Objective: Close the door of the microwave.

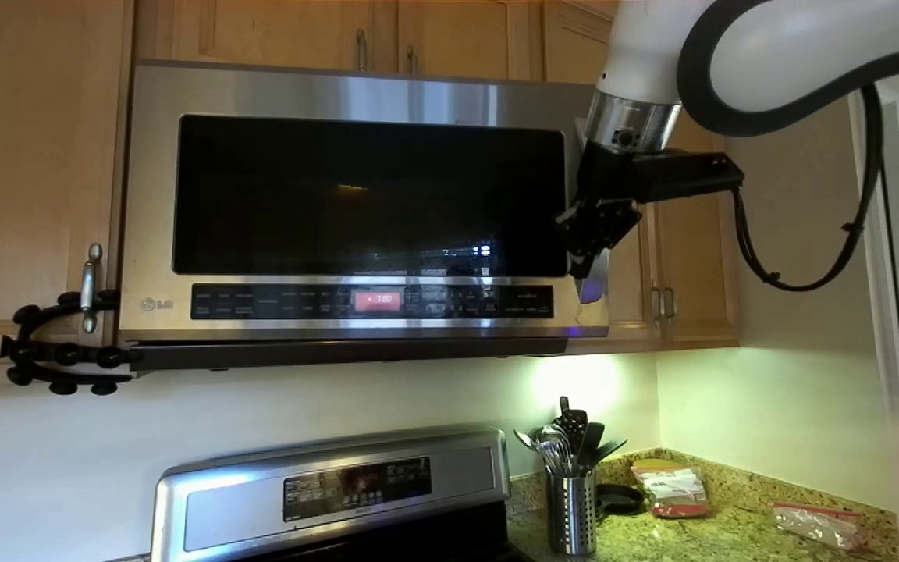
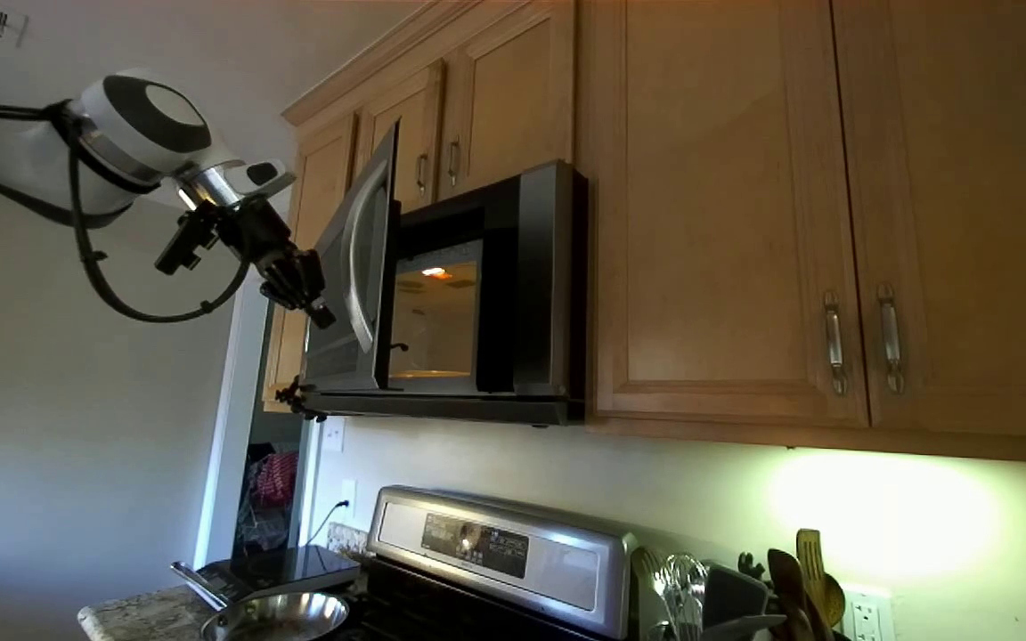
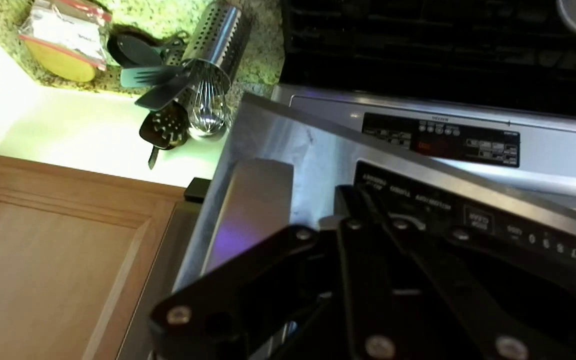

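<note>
The microwave [image 2: 544, 276] hangs over the stove. Its door [image 2: 326, 294] stands part open in an exterior view, with the lit cavity showing behind it. The door's black window and steel frame [image 1: 371, 195] face the camera in an exterior view. The curved steel handle [image 2: 354, 258] runs along the door's free edge. My gripper [image 1: 580, 265] is shut and empty, in front of the door's outer face beside the handle; it also shows in an exterior view [image 2: 321, 313]. In the wrist view the fingertips [image 3: 355, 195] are together over the door frame [image 3: 318, 145]. I cannot tell whether they touch it.
Wooden cabinets [image 2: 727, 205] flank the microwave. The stove's control panel [image 1: 356, 484] is below. A steel utensil holder [image 1: 572, 507] stands on the counter. A pan [image 2: 281, 614] sits at the stove's side. A black flexible tripod [image 1: 67, 351] hangs at the microwave's lower corner.
</note>
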### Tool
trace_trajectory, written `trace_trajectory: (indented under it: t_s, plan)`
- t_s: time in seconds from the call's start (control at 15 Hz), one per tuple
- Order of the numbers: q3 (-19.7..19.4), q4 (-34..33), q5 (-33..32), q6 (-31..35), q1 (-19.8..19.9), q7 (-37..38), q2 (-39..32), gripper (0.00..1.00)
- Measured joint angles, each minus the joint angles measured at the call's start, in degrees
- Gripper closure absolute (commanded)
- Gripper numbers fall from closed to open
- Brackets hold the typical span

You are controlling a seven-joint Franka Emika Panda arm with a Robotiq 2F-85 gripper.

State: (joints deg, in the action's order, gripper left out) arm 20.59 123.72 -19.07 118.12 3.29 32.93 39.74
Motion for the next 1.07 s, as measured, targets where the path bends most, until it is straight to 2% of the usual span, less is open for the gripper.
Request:
trace_trajectory:
  t_s: [0.13, 0.6, 1.07]
  plan:
    - [-0.7, 0.0, -0.8, 2.9, 1.4, 0.0, -0.5, 0.97]
    - [-1.6, -1.0, -3.3, 8.1, 5.3, -0.2, -4.5, 0.98]
    - [-3.4, -8.9, -6.8, 9.3, 6.2, -1.4, -14.8, 0.97]
